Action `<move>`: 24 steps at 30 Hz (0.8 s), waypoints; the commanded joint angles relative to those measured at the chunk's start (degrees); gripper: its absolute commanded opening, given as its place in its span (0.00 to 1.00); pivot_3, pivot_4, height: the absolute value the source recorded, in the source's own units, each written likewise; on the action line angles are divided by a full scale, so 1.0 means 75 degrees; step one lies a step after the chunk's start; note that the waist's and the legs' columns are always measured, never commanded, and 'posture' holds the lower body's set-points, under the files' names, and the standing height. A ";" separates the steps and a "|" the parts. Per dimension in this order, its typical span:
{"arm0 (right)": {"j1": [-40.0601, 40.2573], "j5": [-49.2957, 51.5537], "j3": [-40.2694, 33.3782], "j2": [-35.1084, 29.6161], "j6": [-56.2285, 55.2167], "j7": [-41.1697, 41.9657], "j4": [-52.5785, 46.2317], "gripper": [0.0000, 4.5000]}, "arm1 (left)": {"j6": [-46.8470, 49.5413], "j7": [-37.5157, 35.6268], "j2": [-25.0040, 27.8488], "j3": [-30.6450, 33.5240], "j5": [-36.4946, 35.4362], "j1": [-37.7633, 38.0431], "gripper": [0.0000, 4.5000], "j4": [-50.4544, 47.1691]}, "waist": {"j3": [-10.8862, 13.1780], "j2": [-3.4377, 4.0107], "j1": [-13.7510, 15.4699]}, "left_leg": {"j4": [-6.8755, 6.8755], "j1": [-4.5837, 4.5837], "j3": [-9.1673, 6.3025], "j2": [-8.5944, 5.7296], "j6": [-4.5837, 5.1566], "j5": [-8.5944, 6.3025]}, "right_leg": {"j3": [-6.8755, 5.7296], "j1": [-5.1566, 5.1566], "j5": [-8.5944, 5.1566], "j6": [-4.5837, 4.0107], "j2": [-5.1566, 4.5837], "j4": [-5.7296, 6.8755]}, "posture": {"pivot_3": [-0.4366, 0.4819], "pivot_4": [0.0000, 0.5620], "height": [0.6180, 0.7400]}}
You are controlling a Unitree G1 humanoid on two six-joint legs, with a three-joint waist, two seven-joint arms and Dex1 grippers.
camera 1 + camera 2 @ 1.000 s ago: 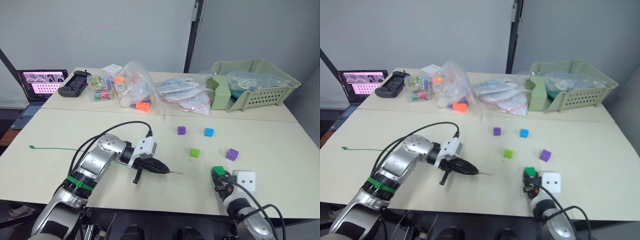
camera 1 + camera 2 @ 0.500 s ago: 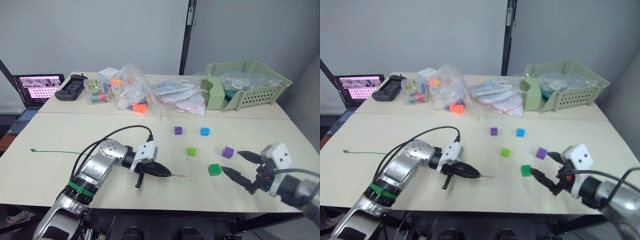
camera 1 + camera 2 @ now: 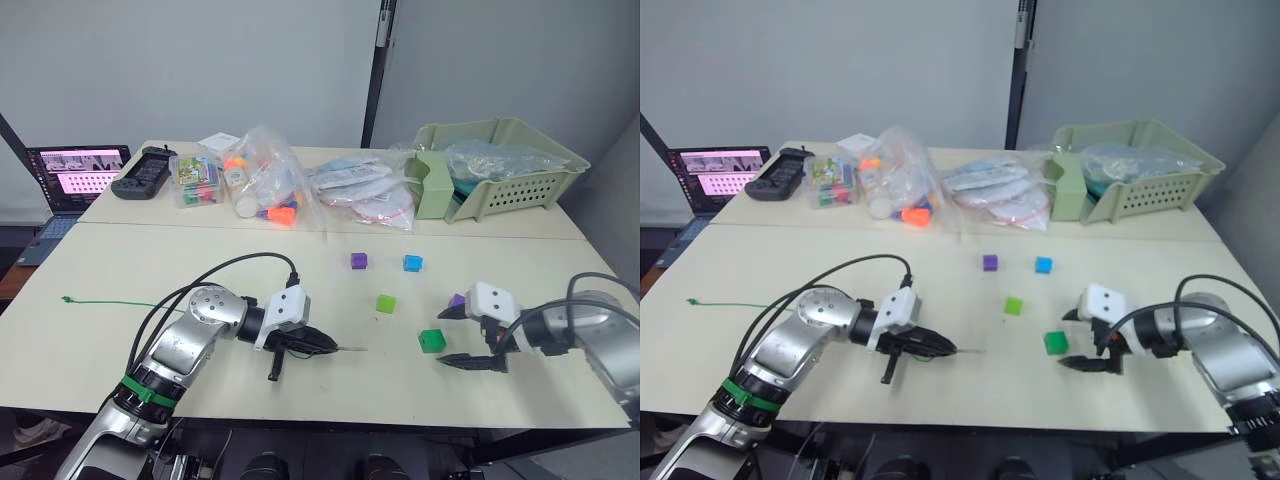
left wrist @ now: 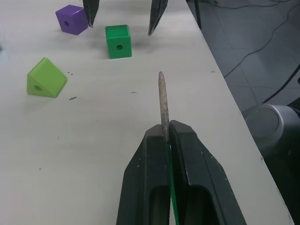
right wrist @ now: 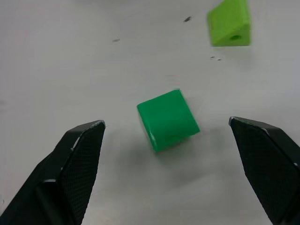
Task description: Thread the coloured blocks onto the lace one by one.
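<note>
The left hand [image 4: 166, 136] pinches the lace [image 4: 162, 101] by its stiff tip. The right hand [image 5: 168, 136] is spread wide around the dark green block [image 5: 167, 119], not touching it, near the bench [image 3: 150, 260] front edge.

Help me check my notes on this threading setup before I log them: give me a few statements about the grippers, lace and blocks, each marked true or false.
1. The left gripper is shut on the lace just behind its stiff tip. True.
2. The right gripper is clamped on the dark green block. False: it is open, with the block on the table between its fingers, untouched.
3. A block is already threaded on the lace. False: the tip is bare.
4. The lime green block lies on the table apart from both grippers. True.
5. The blue block sits inside the green basket. False: it is on the table near a purple block.
</note>
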 commanded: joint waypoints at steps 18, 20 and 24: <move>-0.0988 -0.1451 0.0662 0.0584 -0.1240 0.1026 0.0964 0.34 | -0.0118 0.0313 -0.0231 -0.0328 0.0476 -0.0440 0.00 0.0030 | 0.0001 0.0003 -0.0008 | 0.0002 0.0003 -0.0001 -0.0001 0.0000 0.0000 | -0.0002 0.0002 0.0000 -0.0001 -0.0001 0.0006 | 0.48 0.27 0.94; -0.0824 -0.1308 0.0545 0.0576 -0.0726 0.0905 0.0397 0.26 | -0.0070 0.0397 -0.0399 -0.0412 0.0556 -0.0543 0.00 0.0103 | 0.0001 0.0003 -0.0011 | 0.0001 0.0003 -0.0001 0.0000 -0.0001 0.0000 | -0.0002 0.0001 0.0000 -0.0001 -0.0001 0.0007 | 0.48 0.27 0.94; -0.0432 -0.0967 0.0307 0.0688 0.0537 0.0510 -0.0875 0.26 | -0.0090 0.0550 -0.0644 -0.0681 0.0876 -0.0650 0.00 0.0256 | 0.0001 0.0003 -0.0020 | 0.0000 0.0002 -0.0006 0.0000 0.0000 0.0000 | -0.0002 -0.0001 0.0000 -0.0001 0.0000 0.0011 | 0.48 0.27 0.94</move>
